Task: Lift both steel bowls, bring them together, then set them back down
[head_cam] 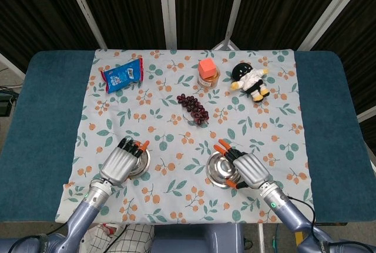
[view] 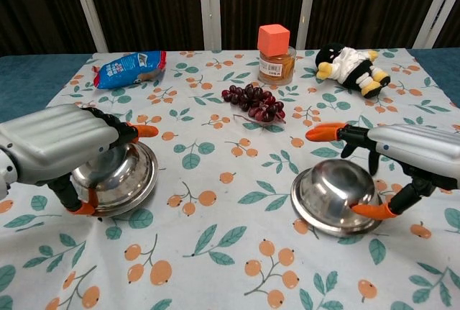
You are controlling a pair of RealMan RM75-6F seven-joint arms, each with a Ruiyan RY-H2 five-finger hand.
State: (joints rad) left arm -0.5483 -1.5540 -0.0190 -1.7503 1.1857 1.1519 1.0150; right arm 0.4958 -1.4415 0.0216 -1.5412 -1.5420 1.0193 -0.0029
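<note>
Two steel bowls, lower frame: left bowl (view: 118, 173) under left hand (view: 61, 141), grasp unclear; right bowl (view: 334, 195) under spread right hand (view: 402, 152). Chest view alone shows both resting on the cloth.

My worktop (head_cam: 41, 118) is teal and carries a white cloth (head_cam: 158, 147) printed with oranges and green leaves. At the far left of that cloth I see a blue snack packet (head_cam: 123, 75) lying flat. Near the far middle stands a small amber jar (head_cam: 208, 77) with an orange-red cube (head_cam: 205, 66) on top of it. Just in front of the jar lies a bunch of dark purple grapes (head_cam: 193, 107). To the jar's right a black-and-white plush toy (head_cam: 249, 80) lies on its side. Behind the worktop hang dark ribbed panels (head_cam: 123, 6) between pale bars.
</note>
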